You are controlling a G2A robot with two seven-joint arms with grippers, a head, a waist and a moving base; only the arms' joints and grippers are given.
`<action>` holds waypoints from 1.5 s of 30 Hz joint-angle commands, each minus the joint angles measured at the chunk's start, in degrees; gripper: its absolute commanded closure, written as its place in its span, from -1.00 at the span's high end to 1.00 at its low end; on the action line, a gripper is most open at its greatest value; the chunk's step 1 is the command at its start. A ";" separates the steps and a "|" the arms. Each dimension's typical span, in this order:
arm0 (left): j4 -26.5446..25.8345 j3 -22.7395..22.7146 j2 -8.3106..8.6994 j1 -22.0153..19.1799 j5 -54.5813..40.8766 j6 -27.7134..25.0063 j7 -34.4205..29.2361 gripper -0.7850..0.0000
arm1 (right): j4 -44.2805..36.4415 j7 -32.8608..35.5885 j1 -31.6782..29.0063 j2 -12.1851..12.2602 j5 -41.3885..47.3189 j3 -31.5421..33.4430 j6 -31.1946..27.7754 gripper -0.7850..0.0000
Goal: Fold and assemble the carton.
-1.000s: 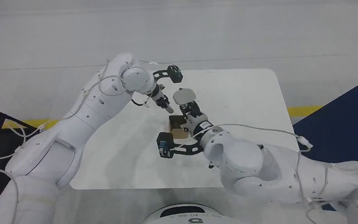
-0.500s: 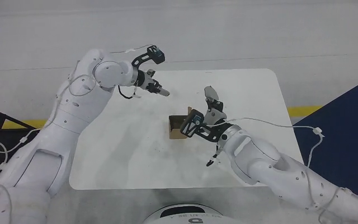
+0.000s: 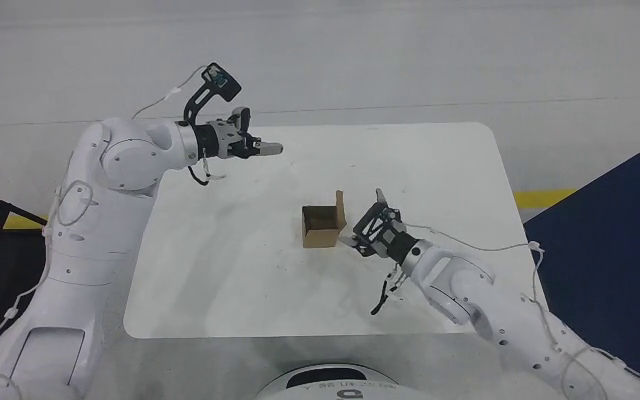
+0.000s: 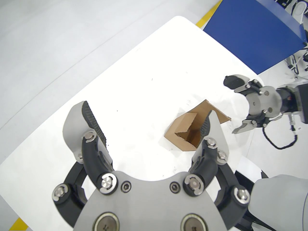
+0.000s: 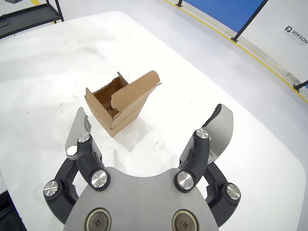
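A small brown carton stands near the middle of the white table, its top open and one flap upright on its right side. From the left wrist the carton appears well ahead of my left gripper, which is open and empty. My left gripper hovers over the table's back left part. My right gripper is open just right of the carton, not touching it. In the right wrist view the carton sits a short way beyond the spread fingers of my right gripper.
A blue panel stands off the table's right side, with a yellow floor line beside it. A black shelf frame stands on the floor beyond the table in the right wrist view.
Both grippers have drawn back from the carton: the left one up and to the back left, the right one to the right. The carton now stands free with a flap upright.
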 commanded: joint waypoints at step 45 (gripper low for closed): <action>0.63 -1.34 0.30 1.86 -2.69 -1.74 2.25 1.00 | 26.06 4.18 18.76 -6.78 23.67 1.78 -47.57 -1.00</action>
